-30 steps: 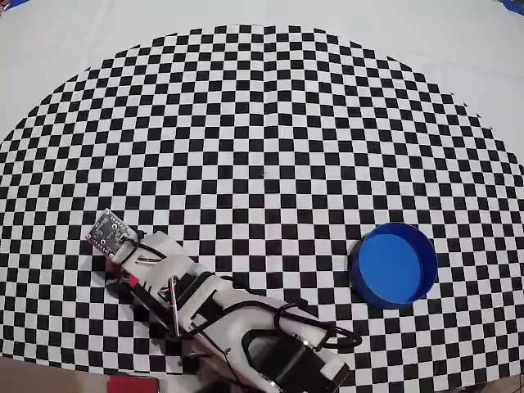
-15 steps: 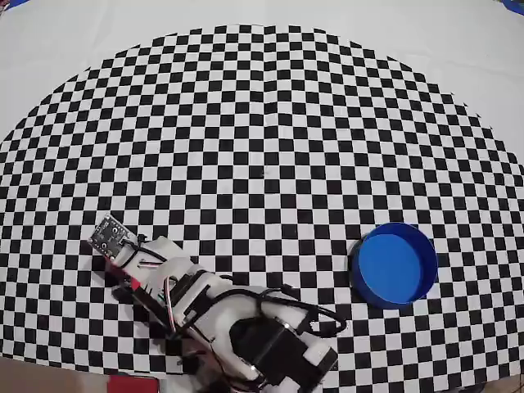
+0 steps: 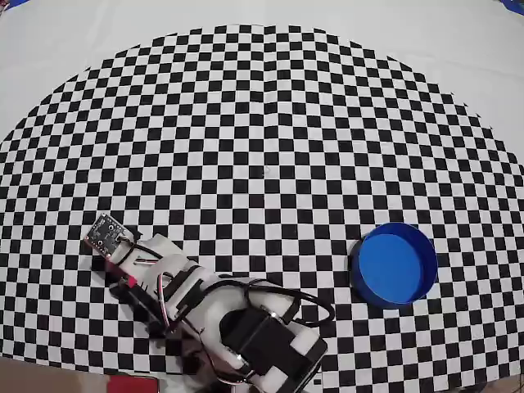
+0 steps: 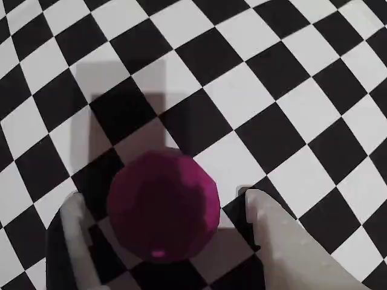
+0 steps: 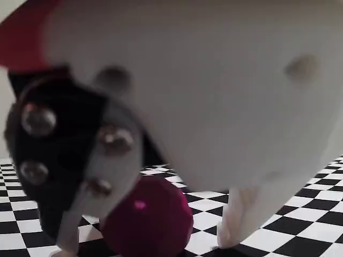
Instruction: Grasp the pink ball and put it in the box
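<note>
The pink ball [image 4: 163,205] sits on the checkered counter [image 4: 254,96] between the two spread fingers [image 4: 266,223], which flank it with small gaps, not gripping.

pink ball [image 4: 163,205] on checkered mat [image 4: 254,90] | between the spread tool [image 4: 162,208] fingers

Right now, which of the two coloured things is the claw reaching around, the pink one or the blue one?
The pink ball: it sits between the gripper's open fingers. The blue box stands far off to the right in the overhead view.
</note>
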